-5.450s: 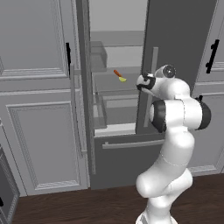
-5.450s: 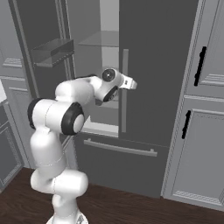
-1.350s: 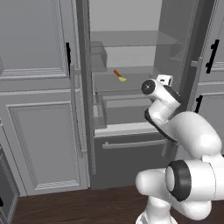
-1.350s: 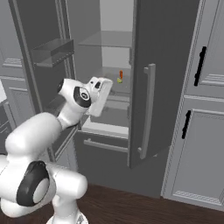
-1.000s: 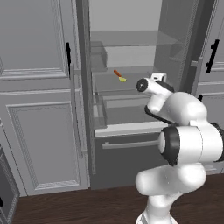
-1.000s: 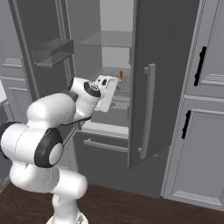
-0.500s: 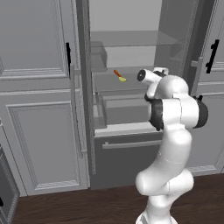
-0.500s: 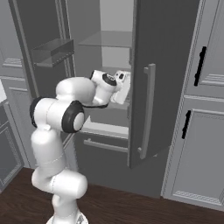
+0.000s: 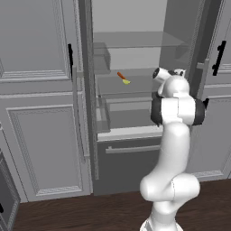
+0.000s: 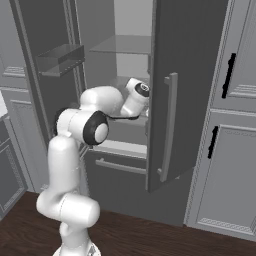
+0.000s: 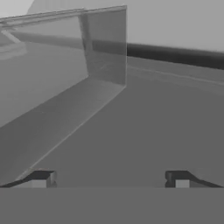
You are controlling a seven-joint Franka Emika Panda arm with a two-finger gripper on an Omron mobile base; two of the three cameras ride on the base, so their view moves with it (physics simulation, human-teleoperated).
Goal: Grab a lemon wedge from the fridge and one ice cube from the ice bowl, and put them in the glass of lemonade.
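The fridge (image 9: 135,56) stands with both dark doors swung open, showing its pale interior and clear shelves. The lemon wedge (image 9: 127,82), tiny and bright yellow, lies on the middle shelf beside a thin orange-red stick (image 9: 121,76). My hand (image 9: 163,74) reaches into the right side of the opening at that shelf's height, to the right of the wedge and apart from it. In the right base view the hand (image 10: 138,93) is just inside the open right door (image 10: 185,60). My gripper (image 11: 109,179) is open, with nothing between its fingertips (image 11: 41,178), and faces a clear shelf panel (image 11: 104,43).
The right door's long handle (image 10: 170,125) hangs close beside my forearm. The left door carries clear bins (image 10: 60,60). A shut freezer drawer (image 9: 131,153) sits below the opening. Light grey panelled cabinets (image 9: 36,49) (image 10: 235,150) flank the fridge above dark wood floor.
The right fridge door has swung from nearly shut to partly open. My hand has since left its handle, risen and moved into the fridge at the middle shelf.
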